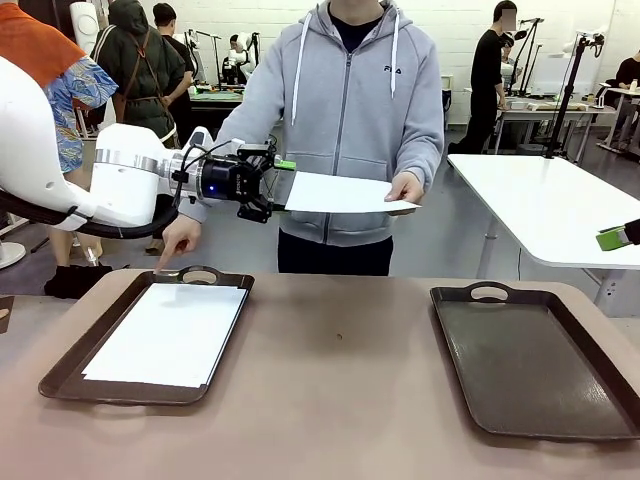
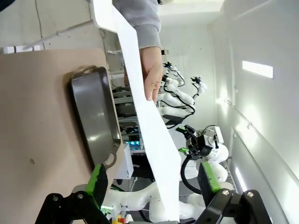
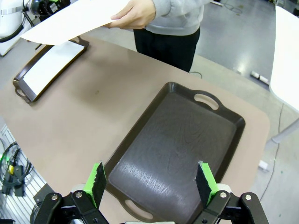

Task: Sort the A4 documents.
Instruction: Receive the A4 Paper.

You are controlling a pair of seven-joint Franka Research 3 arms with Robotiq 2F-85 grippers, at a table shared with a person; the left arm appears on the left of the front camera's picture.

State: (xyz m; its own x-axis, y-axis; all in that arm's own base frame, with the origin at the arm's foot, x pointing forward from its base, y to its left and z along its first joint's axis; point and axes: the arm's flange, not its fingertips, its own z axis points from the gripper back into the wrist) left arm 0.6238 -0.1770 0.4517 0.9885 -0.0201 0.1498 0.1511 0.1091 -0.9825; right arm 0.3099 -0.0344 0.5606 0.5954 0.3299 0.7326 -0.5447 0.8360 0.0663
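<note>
While the person's hand (image 1: 406, 187) holds out a sheet (image 1: 340, 193) over the far edge of the table (image 1: 340, 350), we read this as the handover step. From the front, our left gripper (image 1: 272, 187) is at the sheet's near end, fingers spread, not clamped; next move calls for closing on the edge, then carrying it to a tray. Left of the sheet and below it, the left tray (image 1: 60, 372) already holds one plain white sheet (image 1: 170, 333); the person's other hand (image 1: 178, 240) points at that tray's handle. Right tray (image 1: 530, 355) is bare.

Left wrist: sheet (image 2: 154, 135) runs edge-on between our spread fingers (image 2: 99, 179), thin, blank, slightly bowed.

Right wrist: right gripper (image 3: 152, 182) hangs spread over the right tray (image 3: 177, 140), holding nothing; sheet (image 3: 70, 21) is well beyond that tray.
</note>
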